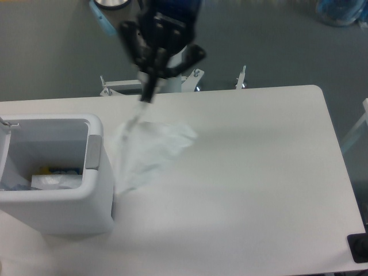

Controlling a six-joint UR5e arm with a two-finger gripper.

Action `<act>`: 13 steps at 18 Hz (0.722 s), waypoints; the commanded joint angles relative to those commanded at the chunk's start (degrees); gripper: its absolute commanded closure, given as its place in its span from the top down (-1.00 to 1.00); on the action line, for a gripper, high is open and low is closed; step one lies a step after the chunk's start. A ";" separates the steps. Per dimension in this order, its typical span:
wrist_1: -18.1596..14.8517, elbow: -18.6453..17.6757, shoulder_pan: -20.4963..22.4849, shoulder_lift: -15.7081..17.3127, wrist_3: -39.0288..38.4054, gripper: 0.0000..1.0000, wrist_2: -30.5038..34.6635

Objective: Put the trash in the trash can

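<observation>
The bin (52,172) stands at the bench's (259,172) left edge, some trash already inside; just to its right the plastic bag (146,150) hangs above the bench, pinched in the gripper (147,96) jaws; carrying step, I judge; next, leftward over the rim, then release.

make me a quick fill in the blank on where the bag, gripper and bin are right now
1. The gripper is shut on the top of the plastic ____.
2. The plastic bag hangs in the air, just to the ____ of the trash can in the image.
3. The trash can stands at the table's ____ edge in the image.

Missing words: bag; right; left
</observation>
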 joint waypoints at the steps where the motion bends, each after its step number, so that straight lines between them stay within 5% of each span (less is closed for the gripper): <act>1: 0.00 -0.09 -1.06 0.00 2.20 -1.00 -0.09; 5: 0.00 -1.49 -5.19 -0.09 10.99 -1.00 0.00; 13: -0.09 -9.67 -6.07 -0.09 27.18 -1.00 0.26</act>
